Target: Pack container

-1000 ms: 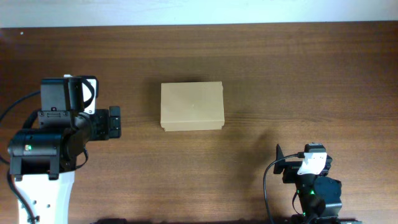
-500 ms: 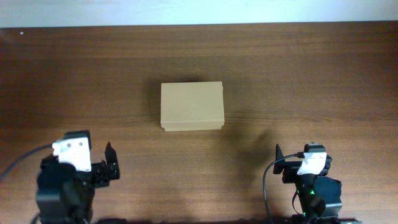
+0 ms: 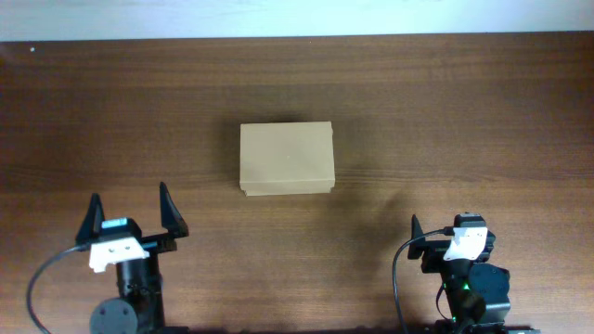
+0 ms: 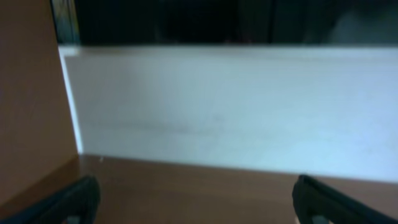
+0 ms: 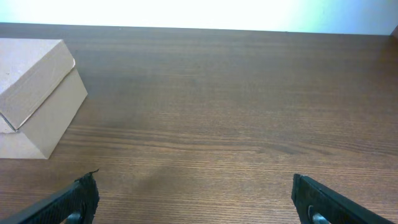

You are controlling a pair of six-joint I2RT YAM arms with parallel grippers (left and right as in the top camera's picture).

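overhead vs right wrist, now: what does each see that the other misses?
Overhead only: the left gripper, fingers spread wide and holding nothing, at the table's near edge, and the container as a whole from above, lid down. Right wrist only: the container's side wall and lid edge, seen from low down. Both: the container, the wooden table, and the right gripper, open, holding nothing, well clear of the container.

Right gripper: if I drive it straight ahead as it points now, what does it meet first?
The way looks free: the right gripper points along bare table toward the far edge. The cardboard box sits left of that line. Whether it would graze the wood is unclear.
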